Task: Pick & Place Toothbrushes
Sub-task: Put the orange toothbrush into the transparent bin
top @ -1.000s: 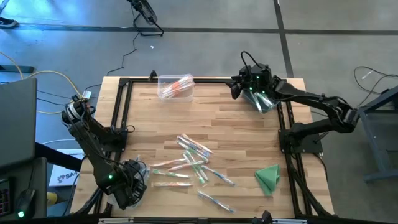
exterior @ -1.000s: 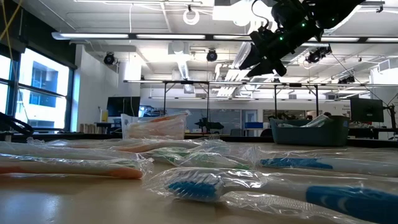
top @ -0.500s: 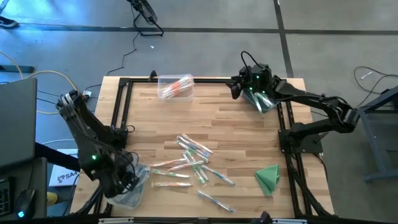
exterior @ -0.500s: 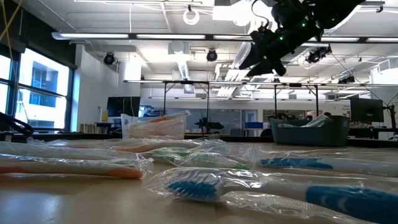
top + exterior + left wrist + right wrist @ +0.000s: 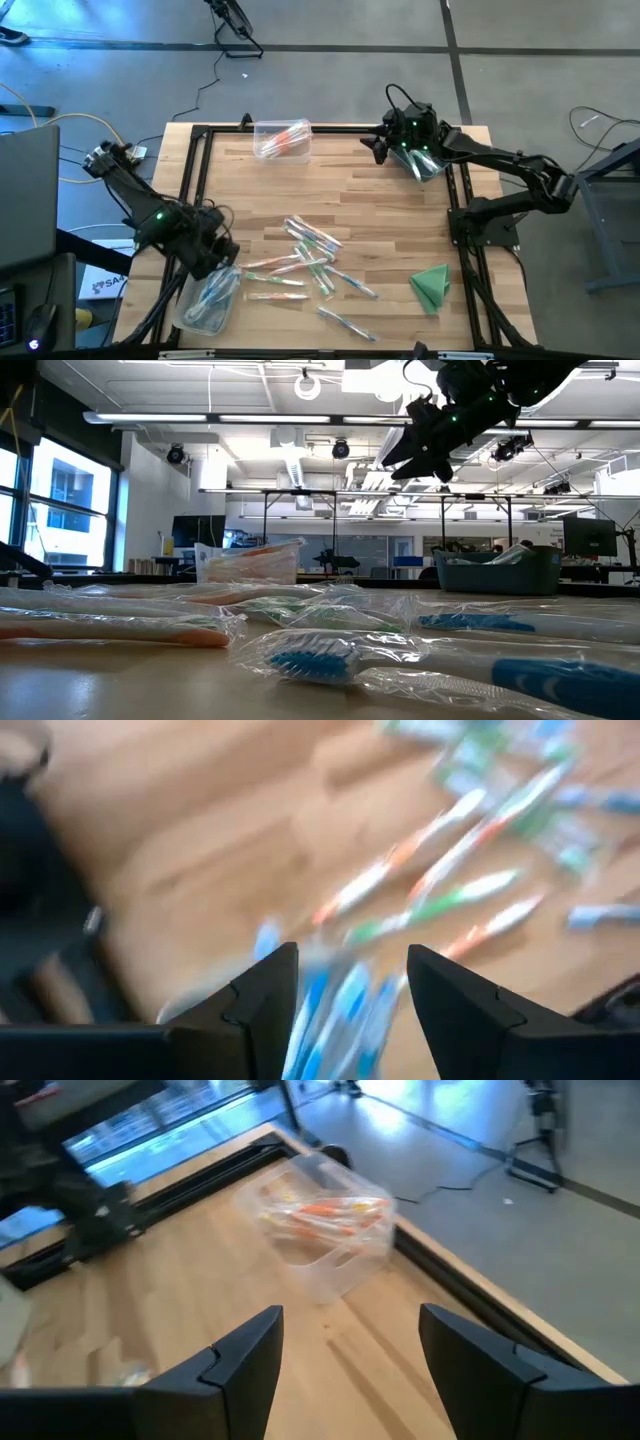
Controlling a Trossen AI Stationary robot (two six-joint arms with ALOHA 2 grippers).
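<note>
Your wooden table (image 5: 380, 200) stands in a large workshop hall with a grey floor, and a black frame runs along its edges; the toothbrushes (image 5: 305, 262) lie in a loose heap near the front middle of the table, each one in a clear wrapper, so they are easy to reach from both sides. The left gripper (image 5: 212, 252) is at the front left, just beside the heap and above a clear bin (image 5: 207, 300) that sits at the front left corner; this bin holds blue-accented brushes, which I judge is the sorting place for that colour. In the left wrist view the two dark fingers (image 5: 262, 1010) are spread apart with nothing between them, so the claw is empty. The right gripper (image 5: 385, 140) hangs high over the far right corner, close to a second bin (image 5: 425, 162) there; its fingers (image 5: 245, 1365) are also spread with nothing pinched. A third clear bin (image 5: 281, 139) at the far edge keeps orange brushes, so it seems each colour has its own container at a separate edge, away from the heap. A folded green cloth (image 5: 431, 285) rests at the front right, well apart from the brushes; you may judge that many brushes are not yet sorted, because the heap is not small.
</note>
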